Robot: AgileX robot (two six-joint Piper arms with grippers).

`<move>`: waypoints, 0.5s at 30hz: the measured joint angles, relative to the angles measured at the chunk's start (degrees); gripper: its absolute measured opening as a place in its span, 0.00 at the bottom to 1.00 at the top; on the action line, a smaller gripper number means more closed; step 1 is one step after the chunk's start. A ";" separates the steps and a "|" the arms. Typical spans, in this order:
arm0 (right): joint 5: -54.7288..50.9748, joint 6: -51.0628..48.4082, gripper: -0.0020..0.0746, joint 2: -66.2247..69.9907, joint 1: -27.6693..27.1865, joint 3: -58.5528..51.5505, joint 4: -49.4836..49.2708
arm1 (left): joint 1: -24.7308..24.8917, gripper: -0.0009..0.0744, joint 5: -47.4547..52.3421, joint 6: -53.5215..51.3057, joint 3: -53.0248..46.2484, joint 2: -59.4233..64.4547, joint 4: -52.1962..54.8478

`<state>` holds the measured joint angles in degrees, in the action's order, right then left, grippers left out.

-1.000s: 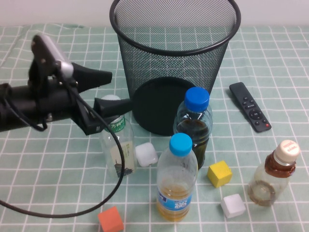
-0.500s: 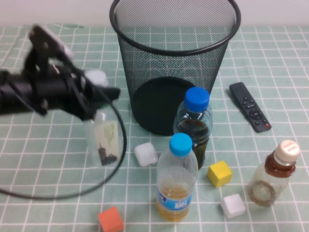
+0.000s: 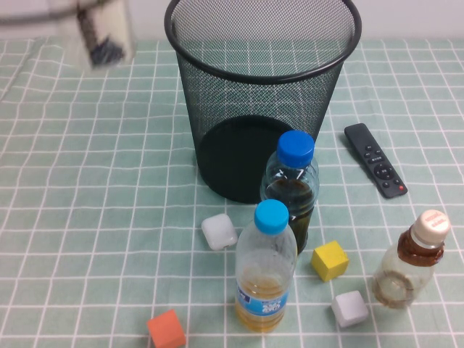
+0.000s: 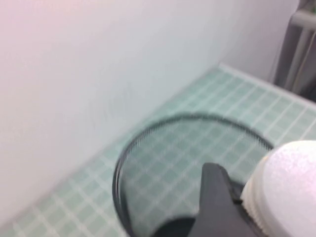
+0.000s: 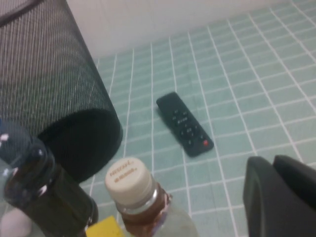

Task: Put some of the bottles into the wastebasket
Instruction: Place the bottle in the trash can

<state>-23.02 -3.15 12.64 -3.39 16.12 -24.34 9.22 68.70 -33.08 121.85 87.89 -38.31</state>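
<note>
One bottle, the white-capped bottle (image 4: 289, 182), was pinched at its neck in my left gripper (image 4: 228, 210), held high over the far left of the table (image 3: 87, 217), left of the wastebasket (image 3: 262, 94). To do it well I needed to carry it right until it hung over the middle of the opening, then let go. My right gripper (image 5: 282, 195) sat near the beige-capped brown bottle (image 5: 129, 190); its state I could not tell.

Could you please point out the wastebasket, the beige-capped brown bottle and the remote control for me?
wastebasket (image 3: 217, 72), high view, on the rim's left front edge.
brown bottle (image 3: 406, 272), high view, on its body.
remote control (image 3: 375, 169), high view, on the middle of its button face.
</note>
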 joint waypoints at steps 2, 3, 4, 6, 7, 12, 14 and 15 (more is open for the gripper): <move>-2.93 -1.32 0.03 3.52 0.00 2.13 0.12 | 1.46 0.45 1.68 1.64 10.85 5.44 0.00; -4.02 -1.95 0.03 5.26 0.00 3.05 0.12 | 2.53 0.45 1.69 2.03 15.67 8.33 0.00; -5.17 -2.57 0.03 6.90 0.00 3.84 0.12 | 3.81 0.45 1.56 2.46 20.06 11.24 0.00; -6.55 -3.67 0.03 9.58 0.00 4.77 0.22 | 6.50 0.45 1.04 3.02 26.66 16.30 0.10; -6.88 -4.21 0.03 10.84 0.00 5.24 0.22 | 8.44 0.45 0.77 3.03 29.52 18.91 0.24; -7.61 -6.09 0.03 14.83 0.00 6.81 0.22 | 14.69 0.45 -4.29 1.49 34.82 29.97 0.65; -8.15 -6.34 0.03 15.86 0.00 7.74 0.33 | 15.82 0.45 -6.27 0.40 35.06 34.27 0.75; -8.50 -6.38 0.03 16.15 0.00 8.11 0.33 | 16.08 0.45 -6.82 0.00 35.15 36.69 0.75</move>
<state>-31.52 -9.53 28.80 -3.39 24.23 -24.01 25.30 61.88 -33.08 157.00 124.58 -37.56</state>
